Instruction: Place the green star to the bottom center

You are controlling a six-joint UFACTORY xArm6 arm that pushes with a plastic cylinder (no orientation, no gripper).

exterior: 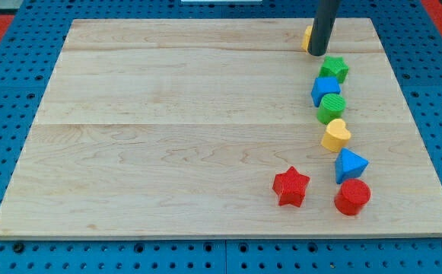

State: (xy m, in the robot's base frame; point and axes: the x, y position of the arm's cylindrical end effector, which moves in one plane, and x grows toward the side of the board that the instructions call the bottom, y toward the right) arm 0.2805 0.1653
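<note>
The green star (334,68) lies near the view's top right on the wooden board (167,137). My tip (317,54) stands just up and left of it, close to its upper left edge; whether they touch I cannot tell. The rod hides most of a yellow block (307,36) behind it.
Below the green star runs a line of blocks: a blue block (325,90), a green cylinder (331,108), a yellow heart (335,135), a blue triangle (350,164) and a red cylinder (352,197). A red star (290,186) lies left of the red cylinder.
</note>
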